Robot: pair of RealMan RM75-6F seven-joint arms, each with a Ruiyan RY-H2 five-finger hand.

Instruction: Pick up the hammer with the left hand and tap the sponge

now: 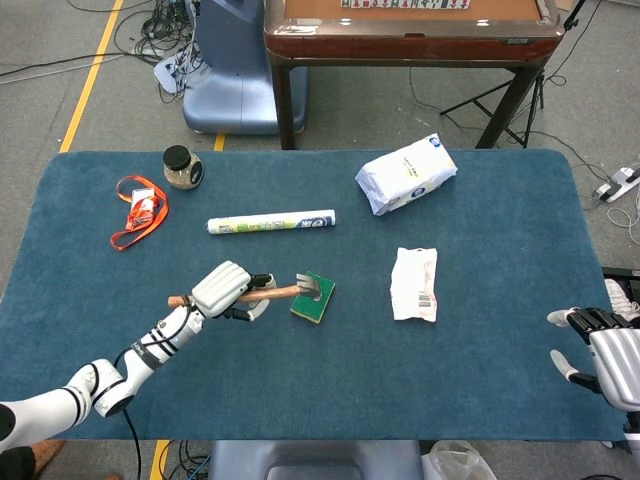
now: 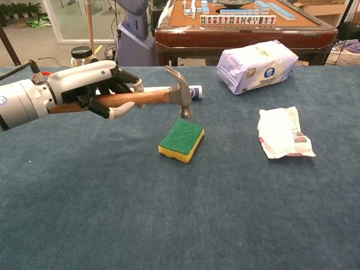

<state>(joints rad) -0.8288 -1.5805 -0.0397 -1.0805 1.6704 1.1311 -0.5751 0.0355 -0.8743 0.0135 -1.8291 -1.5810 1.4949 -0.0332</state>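
Note:
My left hand [image 2: 93,89] [image 1: 225,288] grips the wooden handle of the hammer [image 2: 169,93] [image 1: 290,291], held roughly level. The steel head hangs in the air above the sponge [image 2: 181,140] [image 1: 318,302], clear of its green top in the chest view. The sponge lies flat on the blue table, green side up with a yellow layer below. My right hand [image 1: 602,350] rests at the table's right edge, fingers apart and holding nothing; only the head view shows it.
A rolled white tube [image 1: 271,221] lies behind the hammer. A white wipes pack [image 2: 257,64], a flat white packet [image 2: 283,133], a dark-lidded jar [image 1: 182,167] and an orange lanyard [image 1: 138,210] also lie on the table [image 2: 180,225]. A wooden table [image 1: 410,30] stands beyond.

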